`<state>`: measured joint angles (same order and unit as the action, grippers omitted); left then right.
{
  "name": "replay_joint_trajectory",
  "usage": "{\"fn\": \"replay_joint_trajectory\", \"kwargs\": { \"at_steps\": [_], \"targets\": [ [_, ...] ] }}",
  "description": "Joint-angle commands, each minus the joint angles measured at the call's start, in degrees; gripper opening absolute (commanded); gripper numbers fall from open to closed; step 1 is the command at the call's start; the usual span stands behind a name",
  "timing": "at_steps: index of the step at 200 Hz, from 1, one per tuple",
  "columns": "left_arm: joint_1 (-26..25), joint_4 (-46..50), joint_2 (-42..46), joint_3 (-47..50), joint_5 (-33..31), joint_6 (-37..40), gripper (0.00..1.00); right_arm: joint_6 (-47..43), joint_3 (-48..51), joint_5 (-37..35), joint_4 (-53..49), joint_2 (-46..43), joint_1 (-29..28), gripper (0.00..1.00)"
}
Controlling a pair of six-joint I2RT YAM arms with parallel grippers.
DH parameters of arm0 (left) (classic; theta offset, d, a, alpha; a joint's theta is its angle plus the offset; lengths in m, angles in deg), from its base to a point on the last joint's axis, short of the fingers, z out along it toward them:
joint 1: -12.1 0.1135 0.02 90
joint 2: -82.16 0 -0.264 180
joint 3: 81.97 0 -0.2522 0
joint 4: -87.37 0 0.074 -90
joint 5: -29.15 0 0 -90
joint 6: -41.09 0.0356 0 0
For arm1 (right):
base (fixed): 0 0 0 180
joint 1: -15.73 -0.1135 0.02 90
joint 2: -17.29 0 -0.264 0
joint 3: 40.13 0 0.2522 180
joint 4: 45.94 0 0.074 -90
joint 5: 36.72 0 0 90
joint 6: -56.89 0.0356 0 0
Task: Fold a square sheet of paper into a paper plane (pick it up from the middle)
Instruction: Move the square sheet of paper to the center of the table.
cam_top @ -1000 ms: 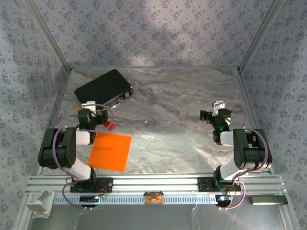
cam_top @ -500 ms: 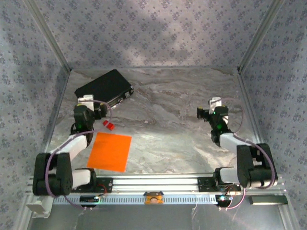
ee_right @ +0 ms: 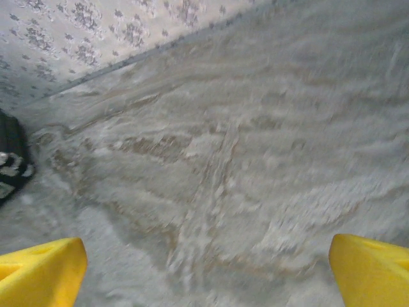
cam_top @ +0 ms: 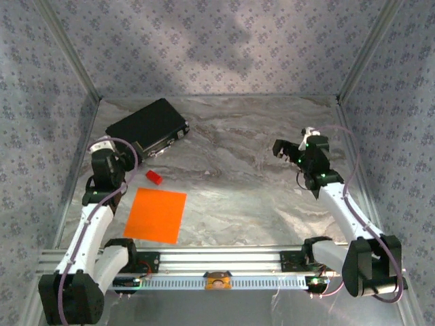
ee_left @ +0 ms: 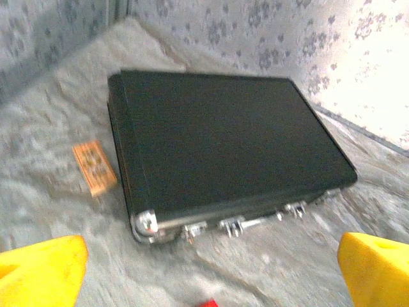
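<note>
The square sheet of paper (cam_top: 155,215) is bright orange and lies flat on the table at the near left. The paper plane is out of view. My left gripper (cam_top: 128,159) hovers open beyond the sheet, facing the black case (cam_top: 147,127), with nothing between its yellow fingertips (ee_left: 39,272). In the left wrist view the left gripper (ee_left: 208,281) faces the case (ee_left: 223,147) over bare table. My right gripper (cam_top: 281,150) hangs open over the right half of the table, far from the sheet. The right gripper (ee_right: 204,275) holds nothing between its yellow fingertips (ee_right: 374,268).
A small red block (cam_top: 154,177) lies between the case and the sheet, its edge just visible (ee_left: 208,303). A small tan tag (ee_left: 94,167) lies left of the case. Patterned walls enclose the marbled table (cam_top: 245,170) on three sides.
Both arms have unfolded and risen. The left gripper drew back to the left, the right gripper moved farther out and left. The orange sheet has not moved.
</note>
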<state>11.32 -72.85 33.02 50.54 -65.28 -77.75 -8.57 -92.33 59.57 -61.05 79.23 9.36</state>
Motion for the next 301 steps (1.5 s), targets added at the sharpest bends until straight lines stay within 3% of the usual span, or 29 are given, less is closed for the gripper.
{"fn": "replay_joint_trajectory", "kwargs": {
  "at_steps": [1, 35, 62, 81, 157, 243, 301],
  "targets": [
    [-0.8, 10.8, -0.1, -0.8, 12.5, -9.0, 1.00, 12.5, 2.4, 10.1, -3.6, -2.5, 0.4, 0.99],
    [-7.6, 19.8, -0.5, 0.5, 15.5, -14.7, 1.00, 14.7, 3.1, 14.2, -4.1, -2.3, -3.4, 0.99],
    [-15.7, 23.7, 0.2, 2.4, 10.1, -17.6, 1.00, 15.2, 3.0, 13.6, -5.2, -2.5, -7.5, 0.99],
    [-18.7, 24.0, 0.2, 3.5, 8.7, -19.8, 1.00, 14.6, 2.6, 11.7, -6.8, -2.7, -9.4, 0.99],
    [-19.4, 28.9, -3.1, 3.4, 9.3, -20.3, 1.00, 14.4, 1.9, 10.9, -7.3, -0.9, -11.3, 0.99],
    [-23.1, 22.4, -14.1, 3.6, 10.4, -20.6, 1.00, 14.8, 3.3, 7.9, -6.9, -1.3, -11.5, 0.99],
    [-27.2, 15.1, -18.1, 4.8, 10.9, -28.6, 1.00, 16.2, 3.8, 5.0, -7.7, -1.3, -11.5, 0.99]
  ]
}}
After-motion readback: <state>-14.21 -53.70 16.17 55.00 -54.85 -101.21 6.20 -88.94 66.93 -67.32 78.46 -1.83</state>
